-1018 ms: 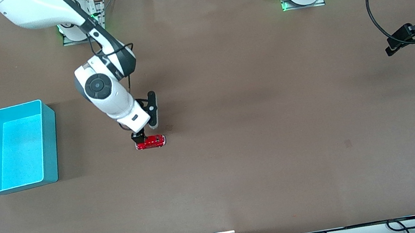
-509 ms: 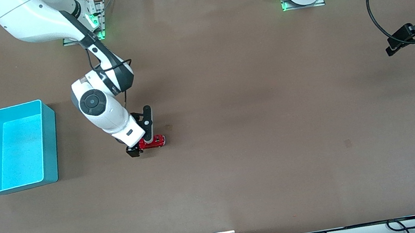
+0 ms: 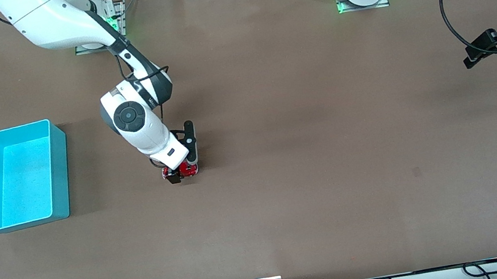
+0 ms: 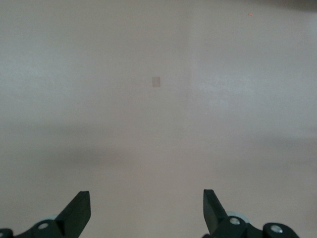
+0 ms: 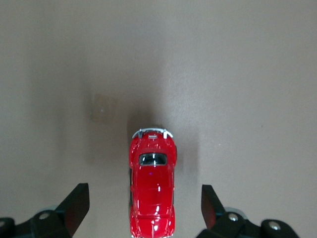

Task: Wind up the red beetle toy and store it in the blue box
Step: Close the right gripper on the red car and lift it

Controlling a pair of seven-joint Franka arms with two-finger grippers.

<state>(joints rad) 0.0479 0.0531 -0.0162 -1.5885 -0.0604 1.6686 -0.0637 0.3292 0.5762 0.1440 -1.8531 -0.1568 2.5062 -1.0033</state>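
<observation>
Lining up over the red beetle toy (image 5: 152, 191) looks like the step right now: the right gripper (image 5: 143, 210) is low over it with its claw spread wide, one finger each side, nothing pinched yet. The car's sitting on the brown table (image 3: 308, 159) mid-table, well apart from the blue box (image 3: 14, 175) at the right arm's end. I'd guess the trick is keeping the car centred between the fingers and dropping straight so they clamp its sides without nudging it. Left gripper (image 4: 146, 215) waits over bare table, spread open too. Count: one car, one box, two arms.
</observation>
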